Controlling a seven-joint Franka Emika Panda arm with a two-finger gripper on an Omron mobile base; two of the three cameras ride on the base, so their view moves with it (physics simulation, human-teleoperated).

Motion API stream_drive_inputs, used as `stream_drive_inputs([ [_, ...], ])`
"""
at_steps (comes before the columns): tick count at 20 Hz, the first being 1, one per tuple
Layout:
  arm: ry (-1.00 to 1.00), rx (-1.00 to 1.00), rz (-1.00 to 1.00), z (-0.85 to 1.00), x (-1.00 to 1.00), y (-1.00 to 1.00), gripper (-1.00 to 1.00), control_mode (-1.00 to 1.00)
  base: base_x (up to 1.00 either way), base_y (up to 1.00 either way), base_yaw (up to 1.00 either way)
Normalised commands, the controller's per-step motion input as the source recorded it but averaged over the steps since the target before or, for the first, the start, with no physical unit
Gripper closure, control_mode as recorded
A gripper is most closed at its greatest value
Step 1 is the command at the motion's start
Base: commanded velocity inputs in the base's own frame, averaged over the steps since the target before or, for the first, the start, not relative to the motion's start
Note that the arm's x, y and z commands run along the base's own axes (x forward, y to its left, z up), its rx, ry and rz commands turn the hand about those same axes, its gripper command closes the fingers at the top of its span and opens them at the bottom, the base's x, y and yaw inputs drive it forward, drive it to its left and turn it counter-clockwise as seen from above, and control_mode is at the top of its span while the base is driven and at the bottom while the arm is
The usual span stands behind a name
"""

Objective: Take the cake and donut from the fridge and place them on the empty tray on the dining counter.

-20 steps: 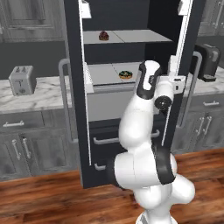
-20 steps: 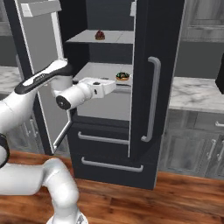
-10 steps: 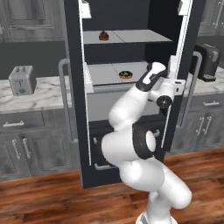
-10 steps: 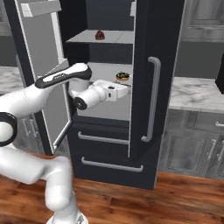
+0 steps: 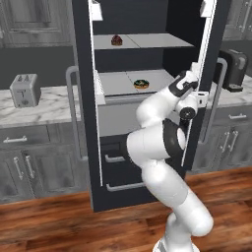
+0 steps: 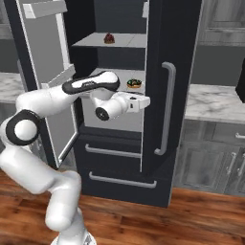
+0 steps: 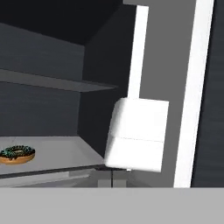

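Donut (image 5: 141, 84) sits alone on the fridge's (image 6: 174, 38) lower shelf, just beyond the clenched, empty gripper (image 6: 143, 101); the jaws should open before reaching in level over the shelf lip. The right door edge flanks the hand closely. Farther up, the cake (image 5: 116, 40) rests on the upper shelf.

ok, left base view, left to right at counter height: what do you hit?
toaster → fridge left door edge → donut on the middle shelf → gripper, shut and empty → coffee machine on the right-hand counter.
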Motion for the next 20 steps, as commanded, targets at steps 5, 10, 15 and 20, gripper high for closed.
stream_drive_inputs([
  [5, 0.14, 0.0, -0.09, -0.01, 0.73, -0.49, 1.0, -1.0, 0.0, 0.0, 0.0],
  [10, 0.13, 0.09, -0.17, -0.01, 0.12, -0.97, 1.0, -1.0, 0.0, 0.0, 0.0],
  [15, 0.02, 0.21, -0.16, -0.04, -0.49, -1.0, 1.0, -1.0, 0.0, 0.0, 0.0],
  [20, 0.0, 0.19, -0.1, -0.03, -0.67, -1.0, 1.0, -1.0, 0.0, 0.0, 0.0],
])
